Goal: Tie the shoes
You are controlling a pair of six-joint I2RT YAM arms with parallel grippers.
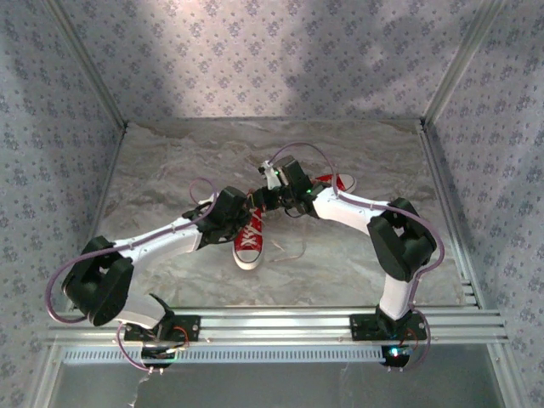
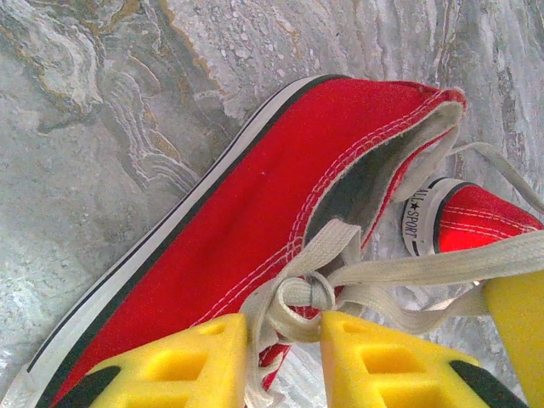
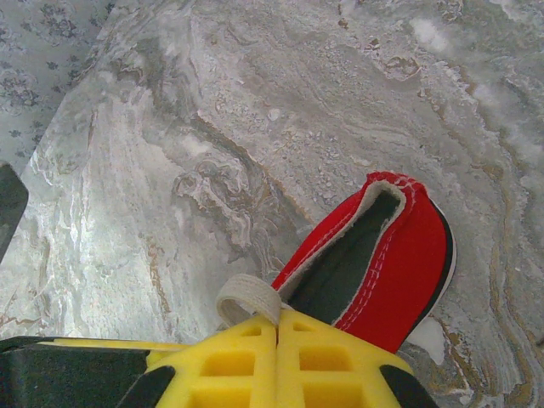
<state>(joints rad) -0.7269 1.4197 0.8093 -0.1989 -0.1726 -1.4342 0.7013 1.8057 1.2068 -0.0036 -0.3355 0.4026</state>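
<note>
**Two arms meet over a red sneaker's laces**

We see the near shoe (image 1: pixel 249 240), a red canvas sneaker with a white sole and toe cap, lying at the middle of the marbled table (image 1: pixel 170 161) with its toe toward the near edge. Its mate, the far shoe (image 1: pixel 338 181), lies just beyond it to the right, partly hidden by the right arm (image 1: pixel 357 208). Both arms reach in over the near shoe's lacing.

From the left wrist we look down on the left gripper (image 2: pixel 285 361). Its yellow fingers (image 2: pixel 195 370) stand a little apart, and a crossing of white lace (image 2: pixel 297 297) sits in the gap, touching both sides. We cannot tell whether they are pinching it. One strand runs taut from there to the right.

From the right wrist, the right gripper (image 3: pixel 277 340) has its jaws pressed together, and a small loop of the lace pokes out from between them. Just past it lies a red shoe's open heel; we cannot tell which of the pair.
</note>
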